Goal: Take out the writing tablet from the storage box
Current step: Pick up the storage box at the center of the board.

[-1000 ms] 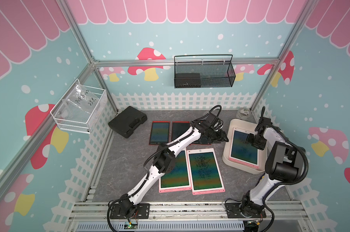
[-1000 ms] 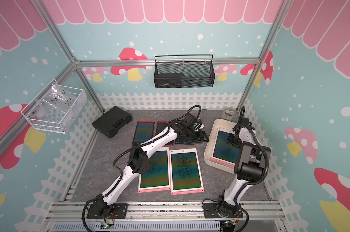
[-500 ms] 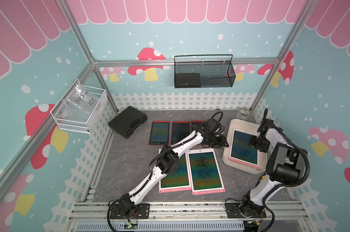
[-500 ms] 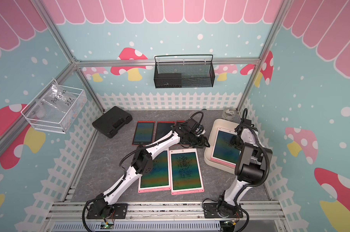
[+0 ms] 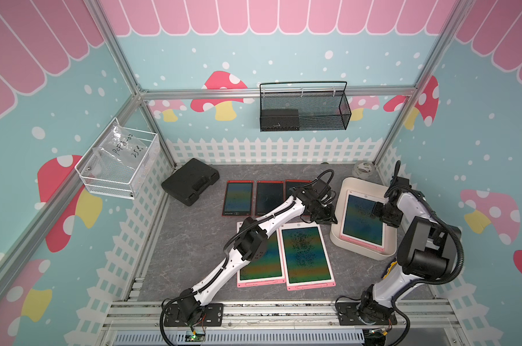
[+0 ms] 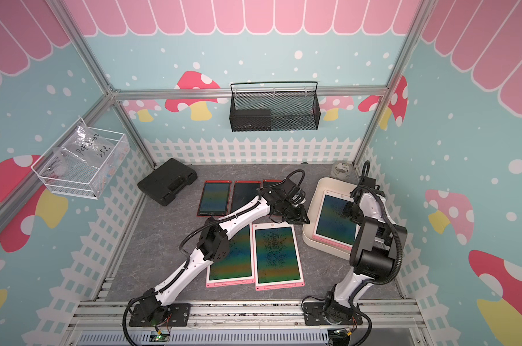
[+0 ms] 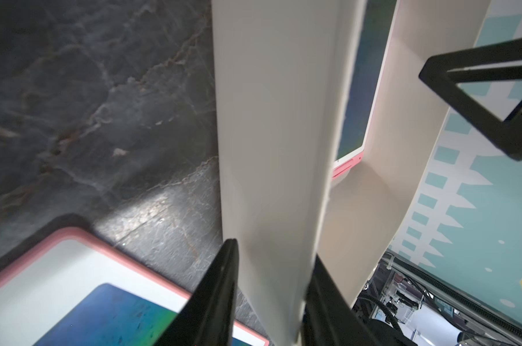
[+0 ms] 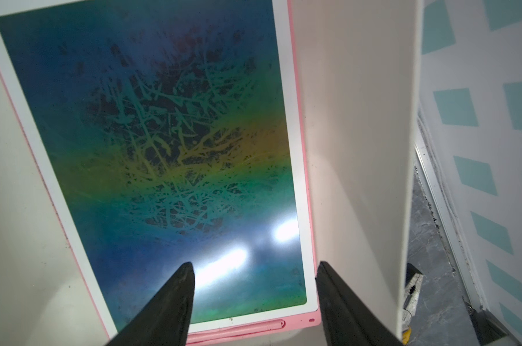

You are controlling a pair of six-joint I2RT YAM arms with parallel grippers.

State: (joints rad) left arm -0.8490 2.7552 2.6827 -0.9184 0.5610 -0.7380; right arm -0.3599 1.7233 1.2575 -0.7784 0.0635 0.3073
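The storage box (image 5: 364, 253) sits at 3 o'clock on the surface (image 5: 193, 239). Its 9 o'clock wall is pinched by the left hand (image 5: 328, 221), while the right hand (image 5: 377, 213) hangs spread inside by the 3 o'clock wall, leaving the writing tablet (image 5: 357, 221) uncovered toward 6 o'clock. Two pink tablets (image 5: 306, 257) at 6 o'clock, three red tablets (image 5: 238, 199) at 12 and a black case (image 5: 190, 182) at 10 crowd the middle; bare surface lies open at 8 to 9 o'clock.

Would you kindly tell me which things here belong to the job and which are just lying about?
Job: storage box, writing tablet inside it, left hand, right hand.
Lying about: five loose tablets, black case, tape roll, black basket, white basket.
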